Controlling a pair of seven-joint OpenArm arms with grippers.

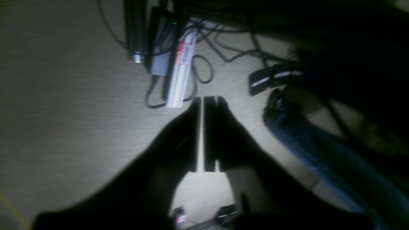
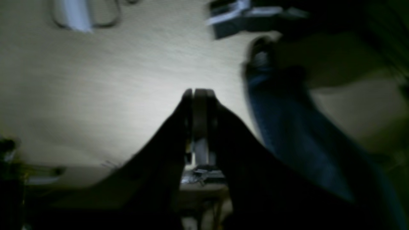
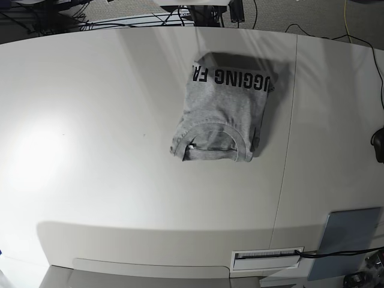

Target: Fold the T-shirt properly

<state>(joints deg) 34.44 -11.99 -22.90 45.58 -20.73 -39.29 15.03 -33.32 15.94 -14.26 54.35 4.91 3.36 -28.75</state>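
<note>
The grey T-shirt [image 3: 222, 114] lies folded into a compact rectangle on the white table [image 3: 90, 120], right of centre toward the back. Its ribbed collar faces the front and black lettering runs along its far edge. Neither arm shows in the base view. The left wrist view shows my left gripper [image 1: 202, 100] hanging over carpet floor, its fingers almost together with only a thin slit between them and nothing held. The right wrist view is blurred and shows my right gripper [image 2: 194, 93] closed and empty, also over floor. The shirt is in neither wrist view.
A person's leg in blue jeans [image 1: 319, 150] and dark shoe [image 1: 278, 105] stand on the floor right of both grippers, also in the right wrist view [image 2: 287, 134]. A power strip [image 1: 180, 73] and cables lie beyond. A grey pad [image 3: 351, 240] sits at the table's front right.
</note>
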